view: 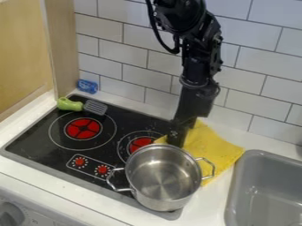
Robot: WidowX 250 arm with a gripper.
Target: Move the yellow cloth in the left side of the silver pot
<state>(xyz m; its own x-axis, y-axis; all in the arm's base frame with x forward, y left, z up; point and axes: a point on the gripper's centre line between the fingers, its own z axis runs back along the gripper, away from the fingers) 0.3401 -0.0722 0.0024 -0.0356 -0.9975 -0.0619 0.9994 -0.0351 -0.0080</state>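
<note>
Currently yellow cloth (213,146) spread behind and right of silver pot (163,174), partly on worktop (265,143). Hand (177,136) down at cloth's left part; can't tell if open or gripping.

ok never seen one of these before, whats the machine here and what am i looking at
There is one picture, from a fixed camera looking down at a slant on a toy kitchen. The black machine is a robot arm; it comes in from the top edge, and the gripper at its end works as its hand.

The gripper hangs at the left part of a yellow cloth, just behind a silver pot. I can't tell whether it holds the cloth. The pot is empty and sits at the front right of a black stove. At the stove's back left lies a green-handled spatula, near a blue can. A grey sink is at the right.
</note>
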